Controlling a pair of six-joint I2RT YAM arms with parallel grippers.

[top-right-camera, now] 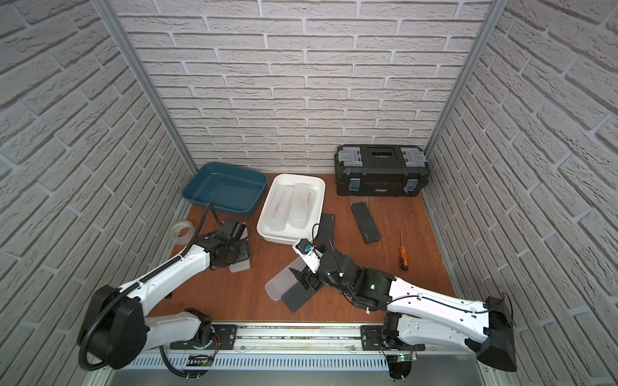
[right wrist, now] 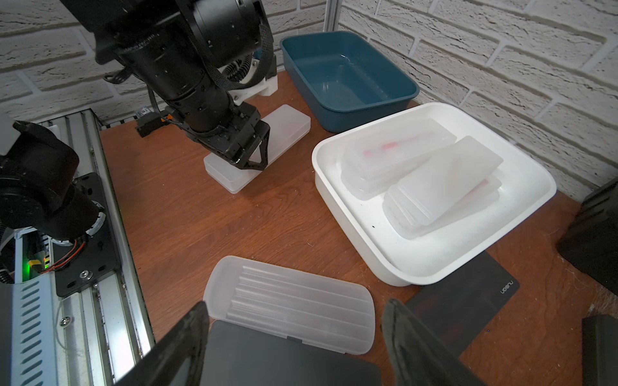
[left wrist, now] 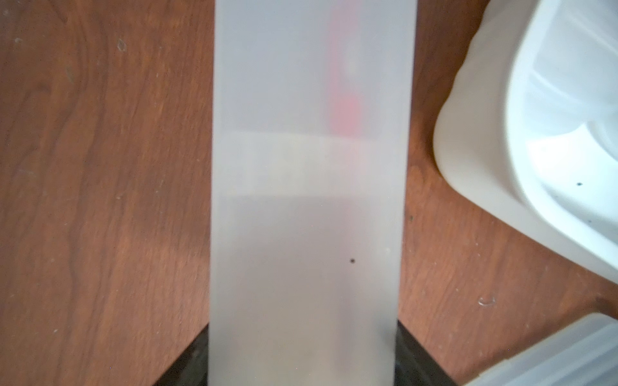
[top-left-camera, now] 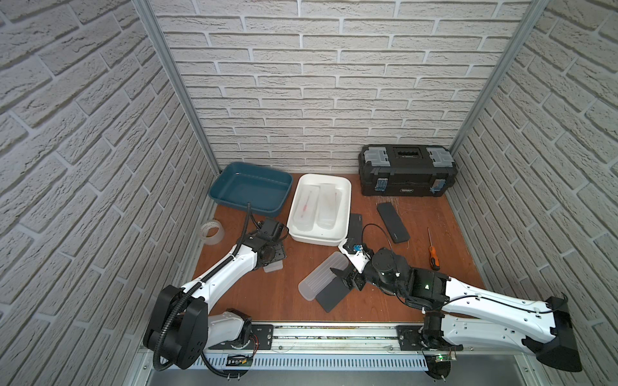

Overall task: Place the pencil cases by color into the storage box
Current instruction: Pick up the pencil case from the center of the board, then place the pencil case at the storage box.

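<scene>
Nearby, left fingers point(right wrist: 257, 154) clamp frosted case point(right wrist: 286, 128) near white bin point(right wrist: 394, 271); right fingers point(right wrist: 191, 341) open high above black case point(right wrist: 284, 359).

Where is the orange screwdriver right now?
In a top view the orange screwdriver lies on the table, right side, right of a loose black pencil case.

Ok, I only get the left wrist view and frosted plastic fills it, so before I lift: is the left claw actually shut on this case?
Observer: Yes. The left claw is shut across the case, which lies flat on the table.
Operator: I can't see the blue bin. Anything in it?
Observer: No, the blue bin holds nothing.
Operator: Is the right arm near mine?
Observer: No. The right claw hangs apart from yours, open and empty, high above a black case.
</scene>
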